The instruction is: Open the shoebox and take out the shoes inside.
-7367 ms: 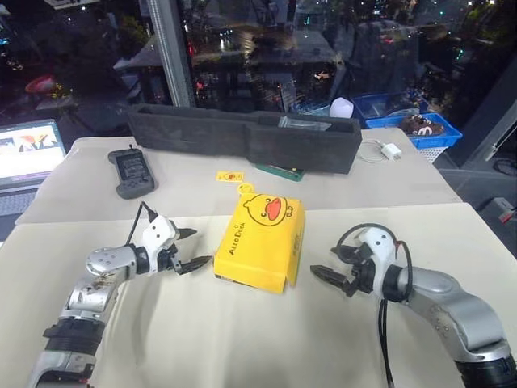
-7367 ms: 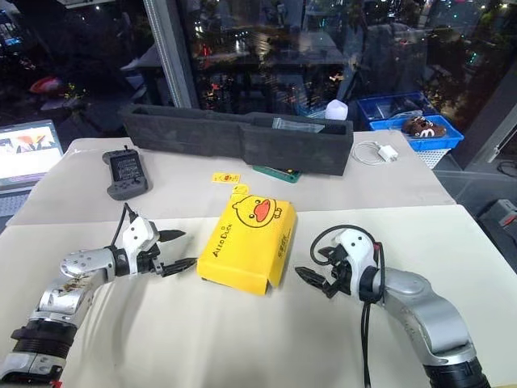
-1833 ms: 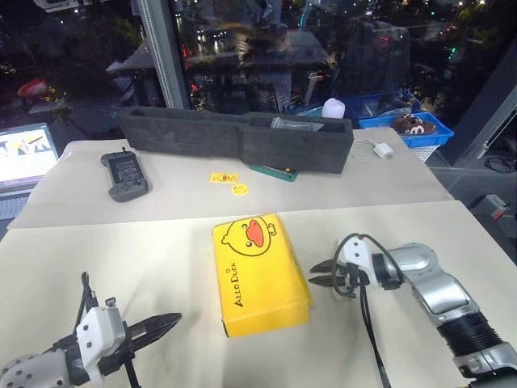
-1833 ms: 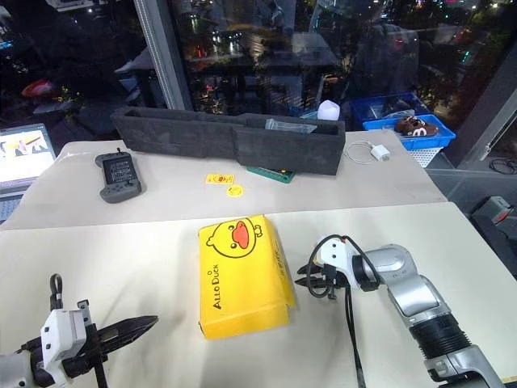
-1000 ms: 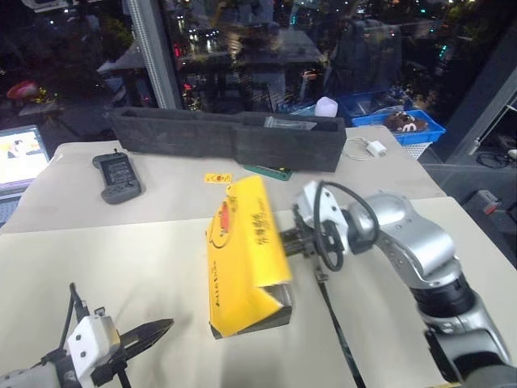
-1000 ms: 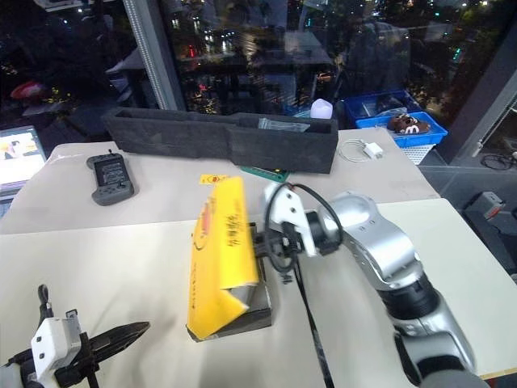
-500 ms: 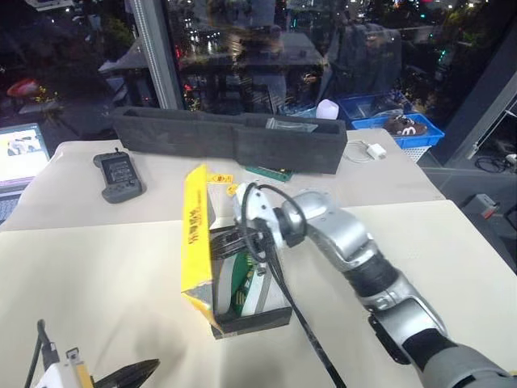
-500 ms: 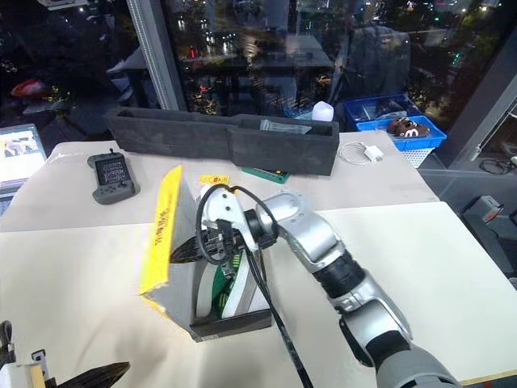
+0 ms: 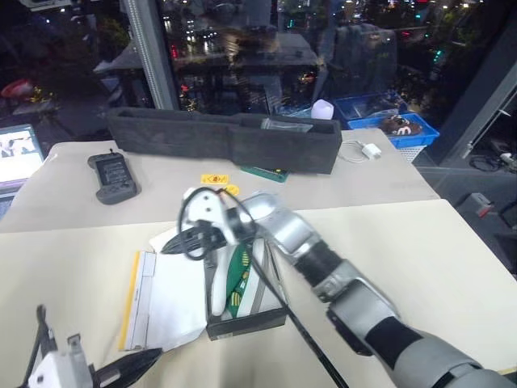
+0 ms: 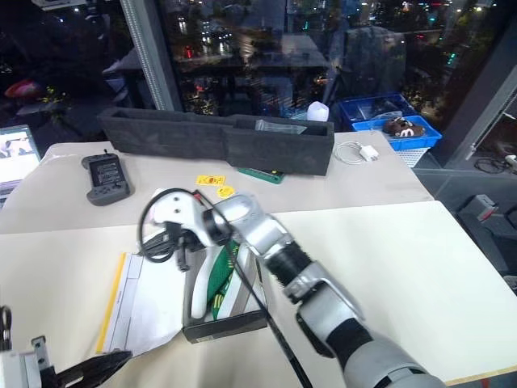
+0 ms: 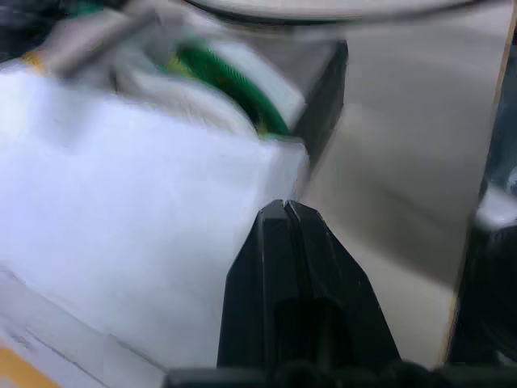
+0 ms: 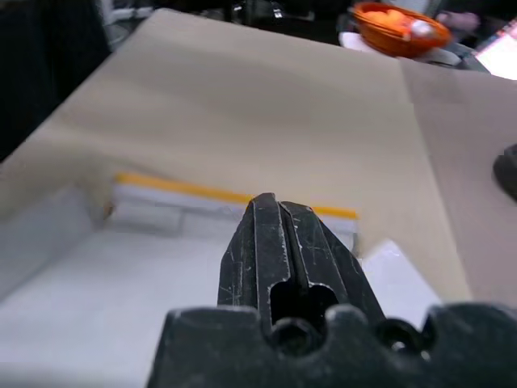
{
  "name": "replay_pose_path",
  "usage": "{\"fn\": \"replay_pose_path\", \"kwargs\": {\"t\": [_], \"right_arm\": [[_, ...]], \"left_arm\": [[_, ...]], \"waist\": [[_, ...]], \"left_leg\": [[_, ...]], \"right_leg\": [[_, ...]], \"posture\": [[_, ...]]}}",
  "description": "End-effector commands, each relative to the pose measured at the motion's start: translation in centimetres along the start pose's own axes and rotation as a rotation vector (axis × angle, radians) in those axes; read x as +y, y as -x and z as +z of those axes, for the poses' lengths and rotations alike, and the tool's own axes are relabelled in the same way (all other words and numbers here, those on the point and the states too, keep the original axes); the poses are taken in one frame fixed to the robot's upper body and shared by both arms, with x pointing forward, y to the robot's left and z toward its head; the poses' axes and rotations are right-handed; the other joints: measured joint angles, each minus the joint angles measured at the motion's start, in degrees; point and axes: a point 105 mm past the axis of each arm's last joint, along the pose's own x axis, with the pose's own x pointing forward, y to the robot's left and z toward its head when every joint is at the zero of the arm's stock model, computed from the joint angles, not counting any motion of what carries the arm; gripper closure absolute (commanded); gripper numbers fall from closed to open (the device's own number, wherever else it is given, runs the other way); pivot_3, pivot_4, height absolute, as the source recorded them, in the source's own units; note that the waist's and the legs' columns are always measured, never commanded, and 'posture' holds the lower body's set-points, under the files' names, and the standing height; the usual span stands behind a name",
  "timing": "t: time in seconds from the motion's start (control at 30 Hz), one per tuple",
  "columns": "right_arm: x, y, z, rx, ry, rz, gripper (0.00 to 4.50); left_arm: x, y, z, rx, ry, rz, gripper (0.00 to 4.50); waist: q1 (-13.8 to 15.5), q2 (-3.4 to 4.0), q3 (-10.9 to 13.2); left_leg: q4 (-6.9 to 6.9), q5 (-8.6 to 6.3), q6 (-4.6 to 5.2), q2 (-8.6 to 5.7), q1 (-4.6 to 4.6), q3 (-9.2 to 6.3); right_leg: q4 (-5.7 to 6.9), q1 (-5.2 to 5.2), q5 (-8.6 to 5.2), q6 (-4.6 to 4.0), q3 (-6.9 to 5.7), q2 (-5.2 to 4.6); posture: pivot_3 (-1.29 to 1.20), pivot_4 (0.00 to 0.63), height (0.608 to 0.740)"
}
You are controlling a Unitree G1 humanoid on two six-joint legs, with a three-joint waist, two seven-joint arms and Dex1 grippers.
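Lying flat open, the yellow-edged white lid (image 9: 166, 301) hinges off the black cardboard shoebox (image 9: 246, 322). Left of the box, the left gripper (image 9: 133, 365) is pressed together; green white-soled sandals (image 9: 237, 273) stand inside; the right gripper (image 9: 171, 242) hovers pressed together above the lid.

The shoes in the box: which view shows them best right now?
The left eye view: the shoes stand on edge in the open shoebox, green and white sides showing beside the right arm. The right eye view shows the same, with the arm covering more. The left wrist view gives a blurred green and white glimpse.
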Motion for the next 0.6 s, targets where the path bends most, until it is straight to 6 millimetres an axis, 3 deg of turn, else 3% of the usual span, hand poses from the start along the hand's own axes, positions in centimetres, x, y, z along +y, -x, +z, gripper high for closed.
{"fn": "replay_pose_path", "kwargs": {"t": [0.03, 0.13, 0.23, 0.43, 0.47, 0.53, 0.6], "right_arm": [[0.9, 4.4, 2.4, -0.052, -0.002, -0.026, 4.47], [2.3, 7.9, 2.1, -0.006, -0.045, -0.053, 4.47], [3.9, 10.0, 1.3, 0.061, -0.091, -0.065, 4.47], [5.8, 10.2, -0.6, 0.171, -0.109, -0.06, 4.47], [6.1, 10.2, -1.0, 0.196, -0.097, -0.05, 3.93], [6.4, 10.1, -1.6, 0.233, -0.076, -0.035, 3.7], [6.6, 10.0, -2.0, 0.253, -0.053, -0.016, 2.94]], "left_arm": [[1.6, -0.6, 3.6, -0.078, -0.017, -0.002, 4.5], [2.5, -0.6, 5.4, -0.087, 0.004, -0.031, 4.5], [3.9, -0.5, 5.9, -0.067, 0.01, 0.002, 4.5], [5.3, -0.3, 4.3, 0.01, 0.035, 0.006, 4.5], [5.2, -0.3, 3.5, 0.022, 0.062, -0.003, 4.5], [5.0, -0.2, 2.6, 0.037, 0.098, -0.015, 4.5], [4.8, -0.1, 2.1, 0.044, 0.114, -0.021, 4.5]], "waist": [[0.1, -0.03, 0.0], [0.3, -0.03, -0.1], [0.4, -0.04, -0.1], [-0.5, 0.18, 0.0], [-0.5, 0.18, 0.0], [-0.6, 0.18, 0.0], [-0.5, 0.11, 0.0]], "left_leg": [[0.0, 0.0, 0.0, 0.0, 0.01, 0.01], [-0.02, 0.0, 0.01, 0.03, 0.0, 0.01], [-0.09, 0.0, 0.01, 0.02, 0.0, 0.04], [-0.21, -0.02, 0.04, -0.01, 0.19, 0.34], [-0.22, -0.02, 0.04, 0.04, 0.22, 0.42], [-0.23, -0.02, 0.03, 0.09, 0.28, 0.46], [-0.24, -0.03, 0.02, 0.08, 0.31, 0.52]], "right_leg": [[0.01, 0.05, 0.02, 0.04, 0.02, 0.01], [0.04, 0.11, 0.16, 0.27, -0.01, 0.07], [0.02, 0.09, 0.17, 0.33, 0.0, 0.11], [0.06, 0.12, 0.01, 0.16, 0.18, 0.42], [0.06, 0.11, -0.02, 0.11, 0.19, 0.49], [0.05, 0.14, -0.08, 0.0, 0.21, 0.54], [0.05, 0.13, -0.19, -0.18, 0.27, 0.52]], "posture": [[0.0, 0.15, 0.74], [0.0, 0.15, 0.74], [0.0, 0.15, 0.74], [0.0, 0.15, 0.74], [0.0, 0.15, 0.74], [0.0, 0.15, 0.74], [0.0, 0.15, 0.74]]}}
